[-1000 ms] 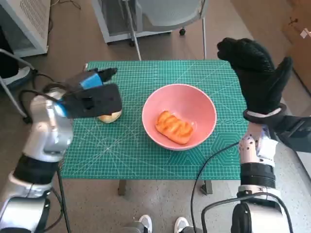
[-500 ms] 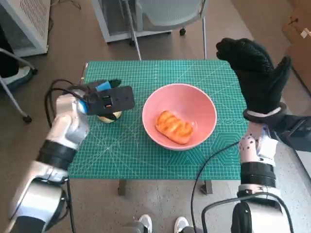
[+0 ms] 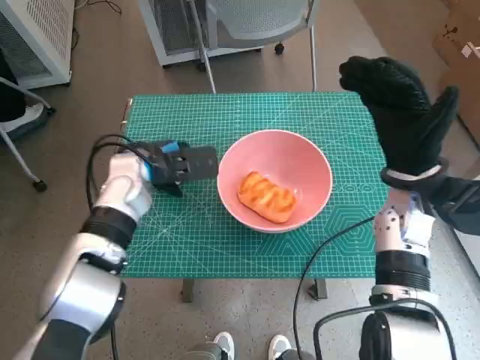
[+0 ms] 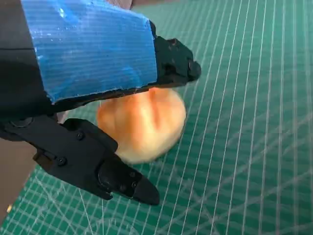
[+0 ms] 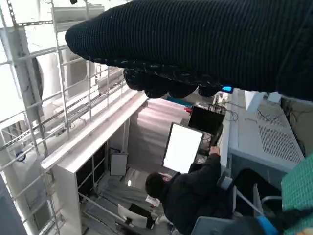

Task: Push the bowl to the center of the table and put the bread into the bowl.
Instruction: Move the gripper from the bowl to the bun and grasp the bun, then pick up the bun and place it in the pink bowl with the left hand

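Note:
The pink bowl [image 3: 315, 161] stands near the middle of the green mat [image 3: 247, 112], with a glazed bread [image 3: 266, 196] lying inside it. My left hand [image 3: 176, 165] is low over the mat just left of the bowl and hides a second bread in the head view. The left wrist view shows that round bun [image 4: 142, 122] on the mat, between my left hand's [image 4: 93, 63] fingers [image 4: 173, 66] and its thumb, which flank it and stand apart. I cannot tell whether they touch it. My right hand [image 3: 397, 112] is raised above the table's right edge, fingers spread, holding nothing.
A chair [image 3: 255, 22] and a white cabinet [image 3: 30, 37] stand beyond the table's far edge. Cardboard boxes [image 3: 461, 45] are at the far right. Someone's shoes [image 3: 225, 346] show below the near edge. A person [image 5: 195, 196] sits at a screen in the right wrist view.
My left hand has moved right and down over the bun, which is now hidden in the head view. The right hand, bowl and bread inside it have stayed put.

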### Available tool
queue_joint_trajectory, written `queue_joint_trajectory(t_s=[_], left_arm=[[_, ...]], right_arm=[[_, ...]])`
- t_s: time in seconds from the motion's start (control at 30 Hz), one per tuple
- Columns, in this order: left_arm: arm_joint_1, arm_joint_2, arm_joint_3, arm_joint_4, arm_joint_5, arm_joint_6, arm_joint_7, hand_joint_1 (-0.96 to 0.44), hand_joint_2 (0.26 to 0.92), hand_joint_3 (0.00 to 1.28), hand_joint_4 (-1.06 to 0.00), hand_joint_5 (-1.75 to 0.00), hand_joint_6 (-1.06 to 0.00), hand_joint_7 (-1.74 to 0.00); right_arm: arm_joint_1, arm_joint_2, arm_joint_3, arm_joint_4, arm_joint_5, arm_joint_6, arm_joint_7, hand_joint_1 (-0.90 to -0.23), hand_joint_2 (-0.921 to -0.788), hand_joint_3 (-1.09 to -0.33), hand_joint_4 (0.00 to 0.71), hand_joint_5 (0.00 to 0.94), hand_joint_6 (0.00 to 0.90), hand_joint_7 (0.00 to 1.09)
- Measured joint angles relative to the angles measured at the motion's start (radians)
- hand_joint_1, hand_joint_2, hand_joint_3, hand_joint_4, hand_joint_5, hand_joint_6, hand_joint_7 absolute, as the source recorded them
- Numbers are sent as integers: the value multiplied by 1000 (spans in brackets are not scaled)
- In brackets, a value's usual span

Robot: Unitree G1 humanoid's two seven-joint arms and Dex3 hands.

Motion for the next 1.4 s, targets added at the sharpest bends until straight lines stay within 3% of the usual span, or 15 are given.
queue_joint_trajectory(t_s=[0.1,0.27,0.4,0.53,0.83,1.17,1.4], left_arm=[[-16,-1,-15,23,9,0,-2,54,875,129,-706,-1167,-625,-917],[-46,2,-32,45,13,5,-28,10,871,140,-686,-1148,-665,-1127],[-62,12,-37,39,13,32,-67,3,866,146,-683,-1245,-692,-1037],[-64,44,-31,-45,12,73,-103,2,858,152,-712,-1231,-684,-1032],[-18,139,54,-402,5,102,-102,1,884,88,-741,-1238,-709,-952],[119,188,162,-789,4,131,-102,3,890,44,-762,-1247,-781,-834],[206,192,220,-1038,4,160,-112,2,897,38,-763,-1200,-744,-926]], right_arm=[[6,0,0,-9,0,3,-6,-640,-921,-732,343,3,470,3],[15,-1,0,-28,-2,4,-18,-639,-921,-735,344,3,469,2],[19,-1,0,-44,-2,5,-28,-639,-921,-736,344,3,465,1],[23,-1,2,-56,-3,6,-36,-639,-921,-736,344,2,461,0],[22,0,5,-60,-2,4,-37,-639,-921,-735,344,2,458,0],[20,1,5,-60,-1,1,-37,-641,-921,-732,346,2,462,3],[19,1,4,-60,-1,-1,-37,-646,-921,-731,348,2,463,3]])
